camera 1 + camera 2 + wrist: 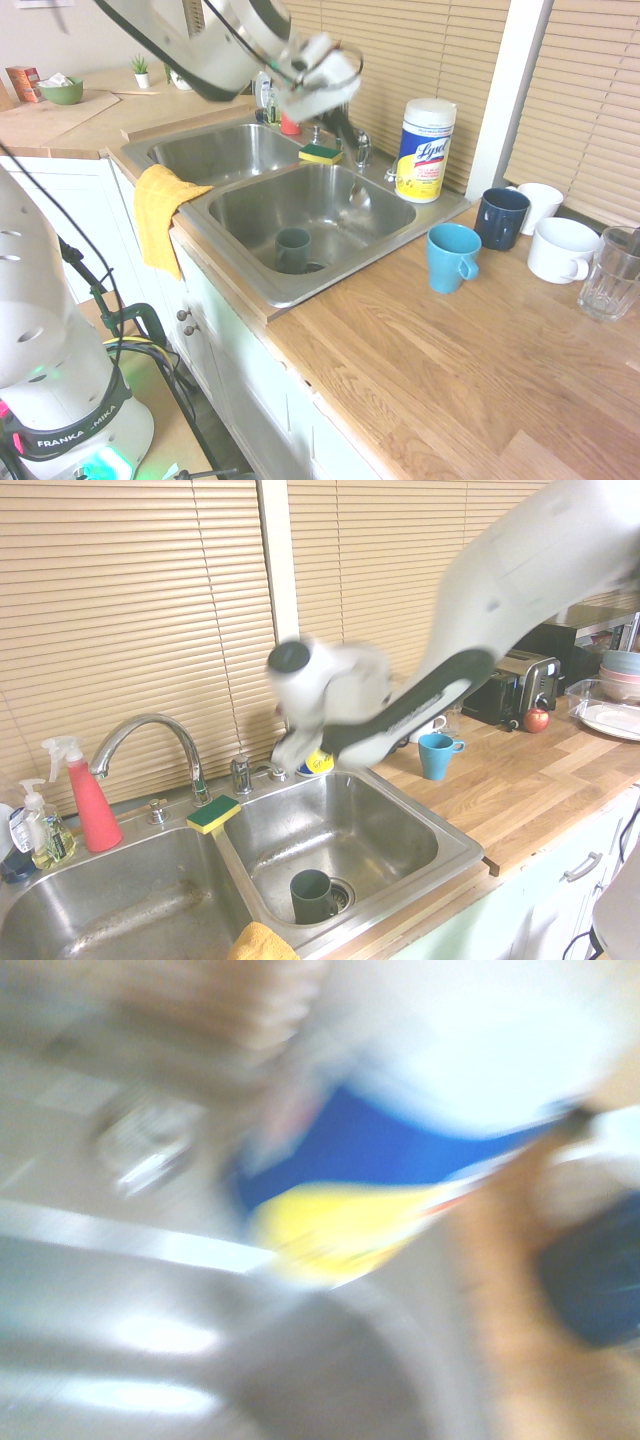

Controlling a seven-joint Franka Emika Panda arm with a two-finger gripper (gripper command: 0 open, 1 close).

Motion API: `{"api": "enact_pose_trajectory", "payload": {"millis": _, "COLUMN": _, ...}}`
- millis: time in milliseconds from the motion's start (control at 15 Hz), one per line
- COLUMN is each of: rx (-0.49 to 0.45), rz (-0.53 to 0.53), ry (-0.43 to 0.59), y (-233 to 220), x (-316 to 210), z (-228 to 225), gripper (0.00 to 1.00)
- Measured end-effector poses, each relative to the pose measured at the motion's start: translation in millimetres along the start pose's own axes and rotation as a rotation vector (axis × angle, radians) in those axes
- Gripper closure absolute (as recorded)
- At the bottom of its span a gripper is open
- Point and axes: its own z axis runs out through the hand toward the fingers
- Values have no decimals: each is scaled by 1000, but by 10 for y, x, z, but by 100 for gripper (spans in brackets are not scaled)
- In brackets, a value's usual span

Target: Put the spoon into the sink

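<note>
Spoon point(357, 192): I count one, slim, silvery and shiny, with a thin handle and a small oval bowl at its lower end. It hangs bowl-down over the back of the sink point(250, 290), above the basin that holds the mug. It is blurred on my feed, so I can't make out finer detail.

Going left to right in the first exterior view:
- One yellow cloth point(158, 215) is draped over the sink's front rim.
- The sink has two steel basins side by side.
- One yellow-and-green sponge point(320, 153) lies on the divider at the back.
- One dark mug point(292, 250) stands upright by the drain.
- The gripper point(347, 138) comes in above the back rim, tilted downward. Its dark fingers are pressed together, and the spoon's handle seems to run up into them, so I read it as held.
- One wipes tub point(425, 150) stands just behind the sink's corner.
- Four mugs are on the wooden counter: one light blue point(451, 257), one navy point(500, 217) and two white point(541, 205) point(562, 249).
- One clear glass point(610, 272) is at the far edge.

From the second exterior view I get one curved chrome tap point(150, 742) and one red spray bottle point(90, 800). The wrist view is too smeared for me to count anything.
</note>
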Motion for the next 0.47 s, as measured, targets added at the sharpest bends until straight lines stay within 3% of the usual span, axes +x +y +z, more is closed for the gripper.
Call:
{"api": "enact_pose_trajectory", "payload": {"millis": 333, "rx": -119, "rz": -85, "ry": -120, "y": -256, "x": -648, "z": 1127, "gripper": 100}}
{"api": "enact_pose_trajectory", "payload": {"millis": 400, "rx": -134, "rz": -82, "ry": -137, "y": -249, "x": -673, "z": 1256, "gripper": 0}}
{"api": "enact_pose_trajectory", "payload": {"millis": 467, "rx": -145, "rz": -73, "ry": -156, "y": -243, "x": -690, "z": 1326, "gripper": 0}}
